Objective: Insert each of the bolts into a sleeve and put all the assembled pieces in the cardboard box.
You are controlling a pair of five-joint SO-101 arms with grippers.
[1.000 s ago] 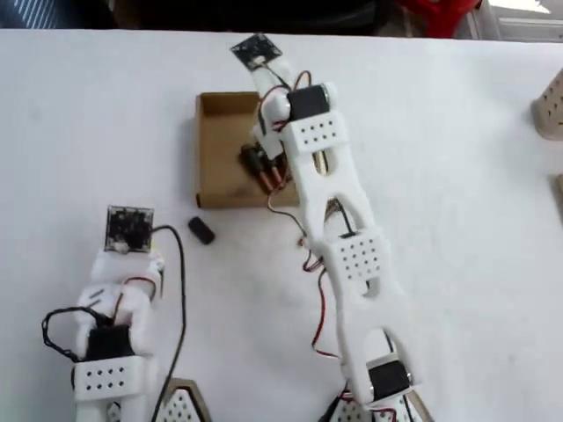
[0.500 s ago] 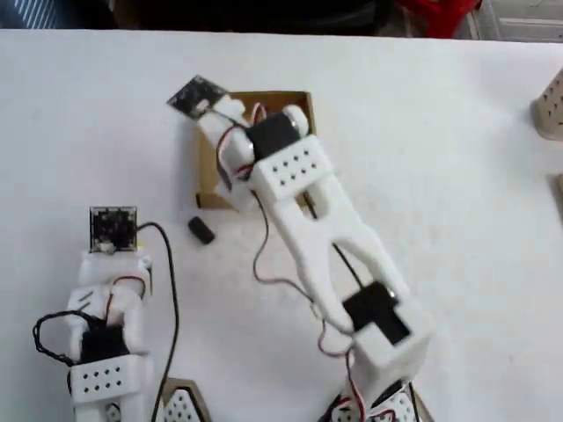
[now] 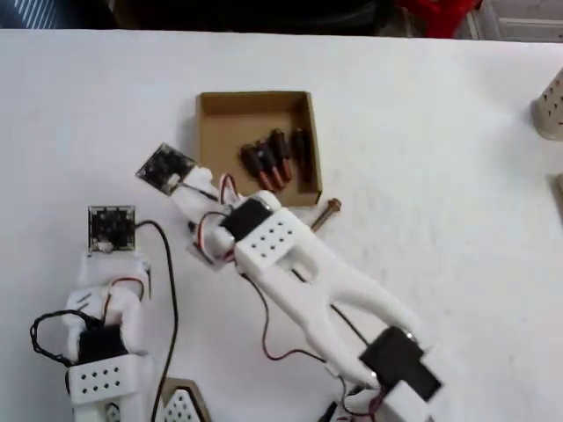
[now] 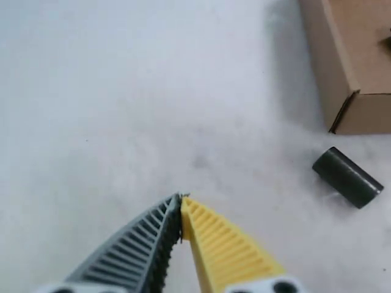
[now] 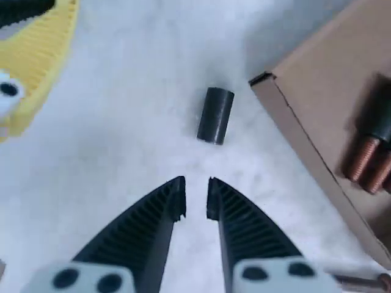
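- High view: cardboard box sits on the tabletop toward the far edge, about midway between the left and right edges, open side up.
- Inside the box, toward its right wall, lie several assembled pieces, dark sleeves with copper-coloured bolt ends. They lie close together and the count is hard to make out.
- 1 loose bolt lies on the tabletop just off the box's near right corner, touching nothing.
- Right arm stretches from the near edge toward the box's near left corner. Left arm is folded by the near left corner of the tabletop.
- From above, the right arm's wrist covers the patch of tabletop off the box's near left corner. The wrist views give that patch.
- Right wrist view: 1 bare sleeve lies on its side on the tabletop, near the box corner but apart from it.
- Right claw hangs over the tabletop short of the sleeve. Its black tips stand a narrow gap apart and grip nothing.
- The same view catches the copper ends of the pieces in the box, cut off at the frame edge, and a yellow finger of the left claw beyond the sleeve.
- Left wrist view: left claw, 1 grey finger and 1 yellow, has its tips pressed together with nothing between them. It is low over bare tabletop.
- The sleeve lies off to its side, near the box corner, well clear of the tips.
- The box is cut off in both wrist views.
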